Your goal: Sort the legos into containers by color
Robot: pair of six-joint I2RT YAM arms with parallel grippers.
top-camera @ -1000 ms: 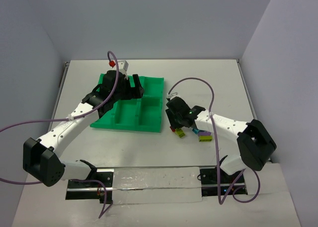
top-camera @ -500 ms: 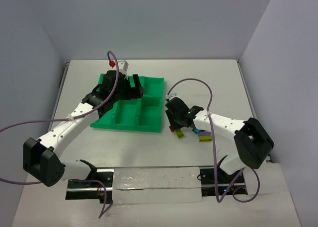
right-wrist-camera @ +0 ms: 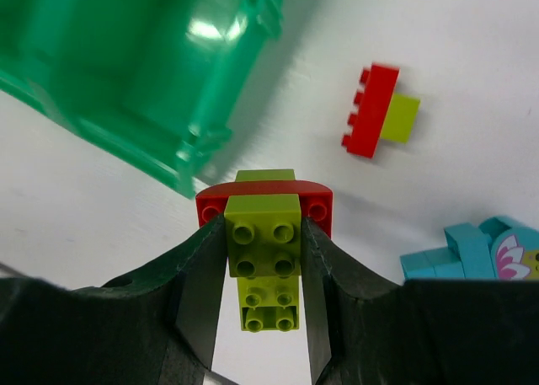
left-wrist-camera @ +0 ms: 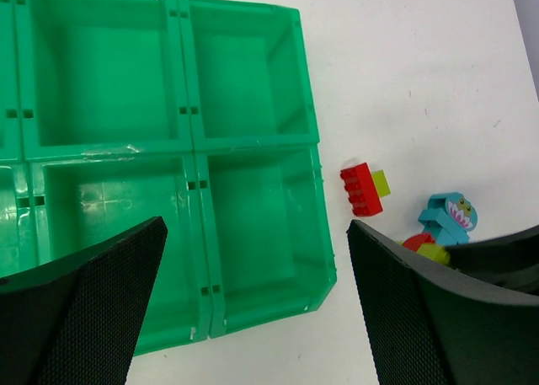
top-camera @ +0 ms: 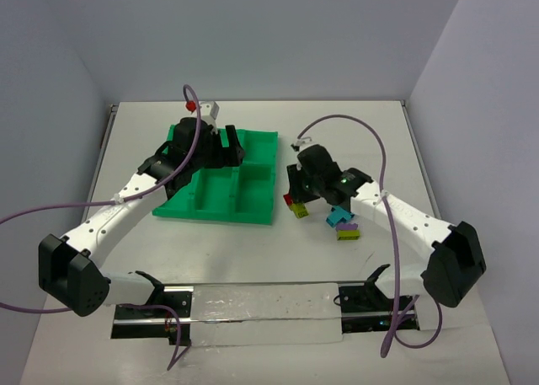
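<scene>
The green tray (top-camera: 253,195) lies left of centre; the compartments seen in the left wrist view (left-wrist-camera: 181,141) are empty. My left gripper (top-camera: 221,145) hangs open and empty over the tray (left-wrist-camera: 256,225). My right gripper (top-camera: 296,200) is just right of the tray's near right corner (right-wrist-camera: 126,73). It (right-wrist-camera: 263,229) is shut on a yellow-green brick (right-wrist-camera: 263,246) joined to a curved red brick (right-wrist-camera: 320,206), held above the table. A red brick with a yellow-green piece (right-wrist-camera: 379,111) lies on the table beyond it, also seen in the left wrist view (left-wrist-camera: 364,189). A cyan brick (top-camera: 338,216) and a purple brick (top-camera: 348,231) lie to the right.
The white table is walled at the back and both sides. A metal rail (top-camera: 253,305) runs along the near edge between the arm bases. Purple cables loop above both arms. The cyan brick has a flower on its face (left-wrist-camera: 450,216).
My right gripper has risen and moved away from the near edge with the red and yellow-green bricks in it, and its arm has swung right, uncovering more of the cyan brick. The left arm has not moved.
</scene>
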